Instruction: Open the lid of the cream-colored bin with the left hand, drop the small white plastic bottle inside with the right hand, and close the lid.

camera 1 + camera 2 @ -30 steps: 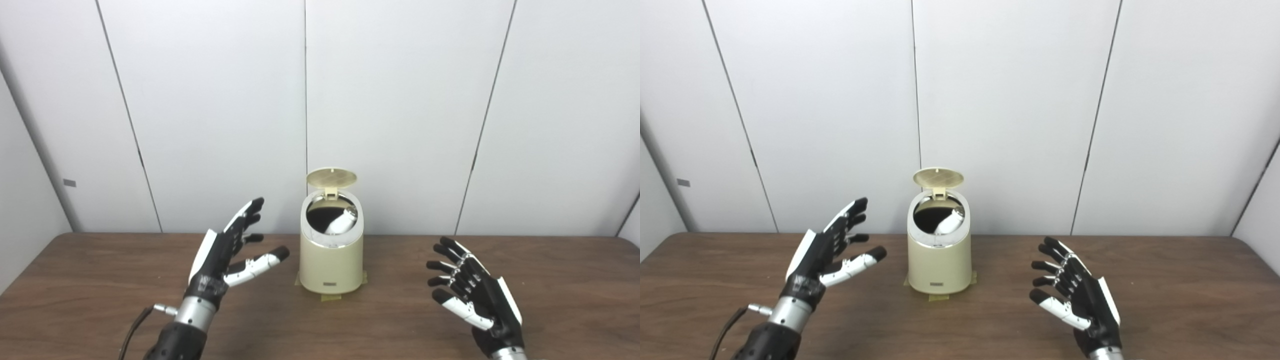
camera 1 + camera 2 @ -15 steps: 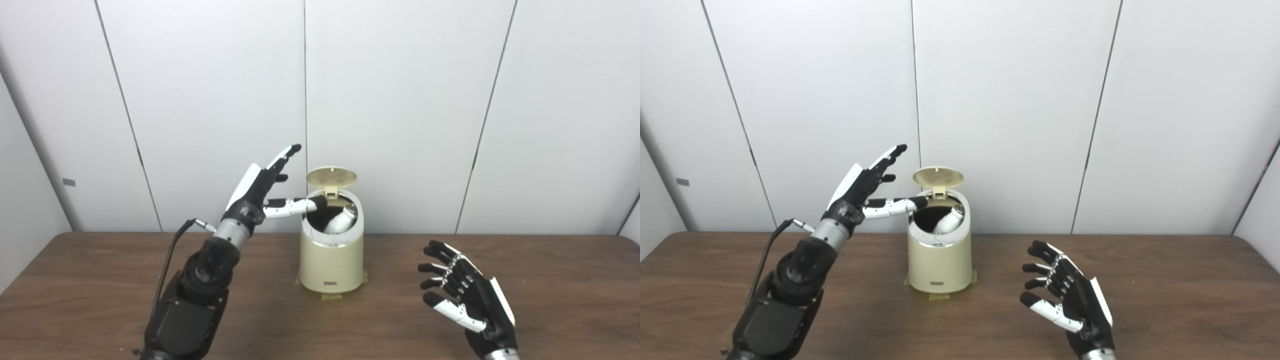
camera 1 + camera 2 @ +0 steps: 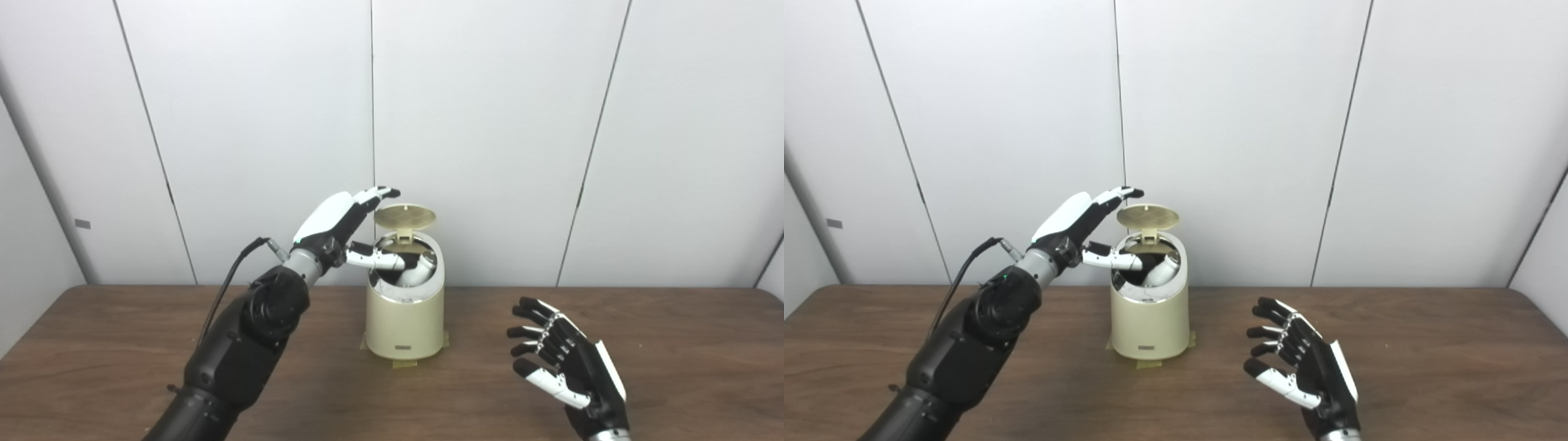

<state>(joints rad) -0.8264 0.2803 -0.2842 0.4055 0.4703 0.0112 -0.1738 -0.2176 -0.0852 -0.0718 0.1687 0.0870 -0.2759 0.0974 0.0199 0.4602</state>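
The cream-colored bin (image 3: pixel 405 324) stands at the middle of the table with its round lid (image 3: pixel 405 215) tipped up at the back. The small white plastic bottle (image 3: pixel 418 272) lies tilted inside the opening. My left hand (image 3: pixel 343 228) is raised at the bin's upper left, open, its fingers (image 3: pixel 381 193) stretched toward the lid's left edge and its thumb (image 3: pixel 373 260) reaching over the bin's rim. My right hand (image 3: pixel 566 364) hovers low over the table to the right of the bin, part open, fingers half curled, holding nothing.
The brown wooden table (image 3: pixel 122 343) runs the full width, backed closely by white wall panels (image 3: pixel 490 122). Tape tabs (image 3: pixel 404 362) mark the bin's base. A cable (image 3: pixel 228 286) loops off my left forearm.
My left hand has moved right to the bin's top and turned palm down, fingertips now beside the lid. My right hand has drifted slightly left.
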